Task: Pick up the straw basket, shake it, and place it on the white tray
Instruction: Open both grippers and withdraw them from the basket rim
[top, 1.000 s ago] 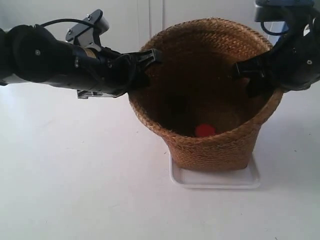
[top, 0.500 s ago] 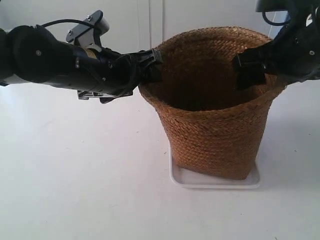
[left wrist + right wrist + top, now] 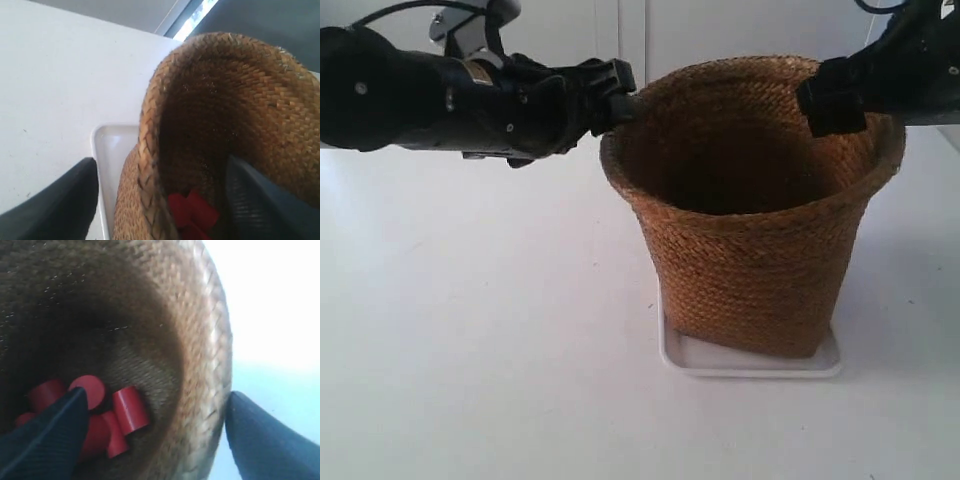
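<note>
Tilted a second ago, the straw basket [image 3: 750, 260] now sits upright on the white tray [image 3: 740, 366], left claw [image 3: 162, 167] and right claw [image 3: 157, 395] released astride its rim: placement looks done.

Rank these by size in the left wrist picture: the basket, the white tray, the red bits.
1. straw basket, fills most of the view.
2. white tray, only an edge shows beside the basket.
3. red bits inside the basket, smallest.

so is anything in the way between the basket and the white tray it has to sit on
Nothing visible. The straw basket looks set with its base on the white tray, and the strip of tray that shows is bare. The red pieces lie inside the basket, not under it.
</note>
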